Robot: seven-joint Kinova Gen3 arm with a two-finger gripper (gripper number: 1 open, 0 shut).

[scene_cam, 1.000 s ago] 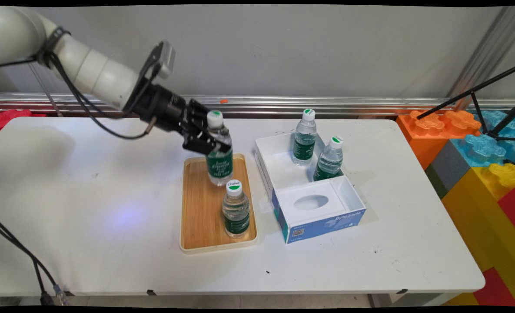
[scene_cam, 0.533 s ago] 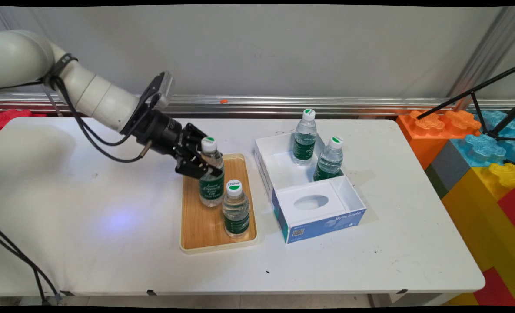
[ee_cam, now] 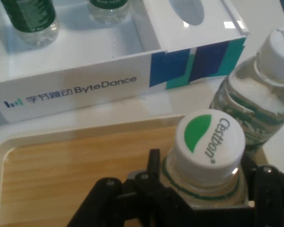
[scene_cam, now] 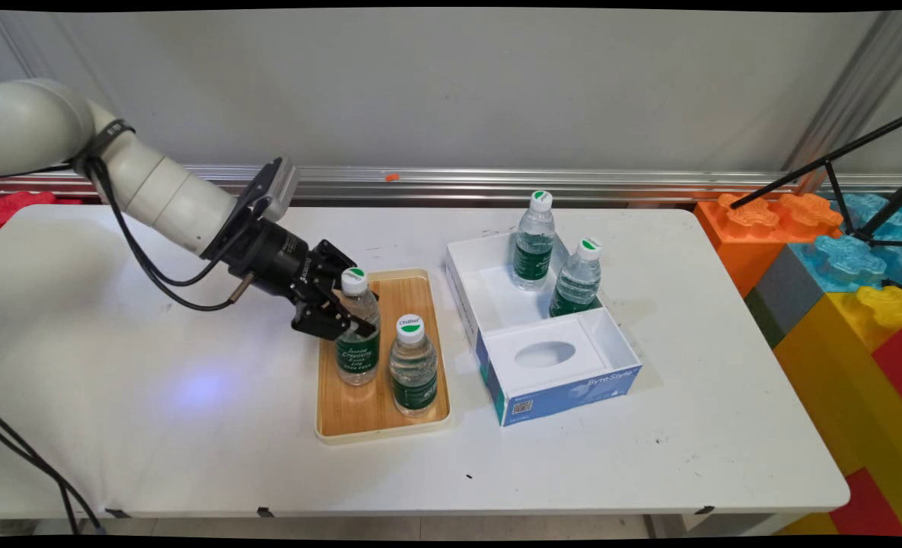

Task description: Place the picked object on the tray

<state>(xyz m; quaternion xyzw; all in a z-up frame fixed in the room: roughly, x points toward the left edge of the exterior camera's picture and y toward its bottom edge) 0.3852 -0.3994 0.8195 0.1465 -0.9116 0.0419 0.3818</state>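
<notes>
Gripper (scene_cam: 338,313): clamped on held water bottle (scene_cam: 358,335), its shoulder hidden by fingers (ee_cam: 154,165).
Wooden tray (scene_cam: 344,411): holds both; second bottle (scene_cam: 413,369) just beside.
Open white box (scene_cam: 489,301): 2 bottles, cut off in hand view.

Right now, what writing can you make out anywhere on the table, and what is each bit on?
"Cestbon": cap of the held bottle, gripped by the gripper, and cap of the second tray bottle.
"ByteDance", after Chinese characters I cannot read surely: long side of the white box.
"Byte Style": blue front of that box in the main view.
Bottle labels, the box's QR code: too small to read.
</notes>
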